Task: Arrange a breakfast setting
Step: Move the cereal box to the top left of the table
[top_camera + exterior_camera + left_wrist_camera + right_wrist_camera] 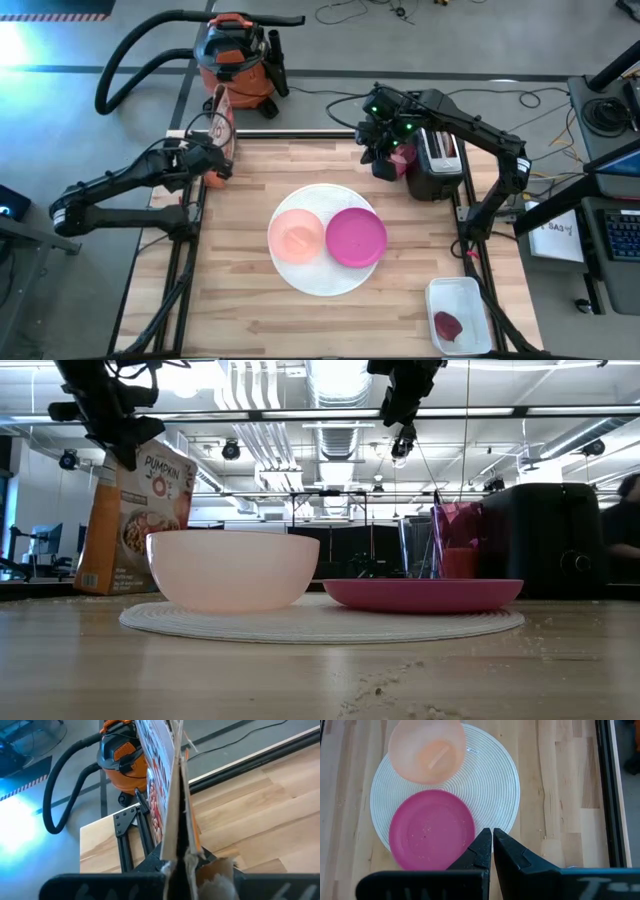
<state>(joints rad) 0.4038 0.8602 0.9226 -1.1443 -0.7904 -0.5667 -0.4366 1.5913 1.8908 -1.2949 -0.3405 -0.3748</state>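
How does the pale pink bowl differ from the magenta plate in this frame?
The pale pink bowl is deep with tall curved walls; the magenta plate is shallow and nearly flat. The bowl is a light, peachy pink, the plate a saturated magenta. The bowl sits toward the left arm's side, the plate toward the right arm's. Both are round, upright, and rest side by side on the large white round plate.

Matt pink plastic bowl [296, 237] on ribbed white plate [310, 277]; wooden table [250, 310].

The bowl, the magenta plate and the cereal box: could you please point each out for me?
bowl [296, 237], high view, middle of its inside.
magenta plate [356, 237], high view, centre of its face.
cereal box [135, 520], low view, printed front panel.
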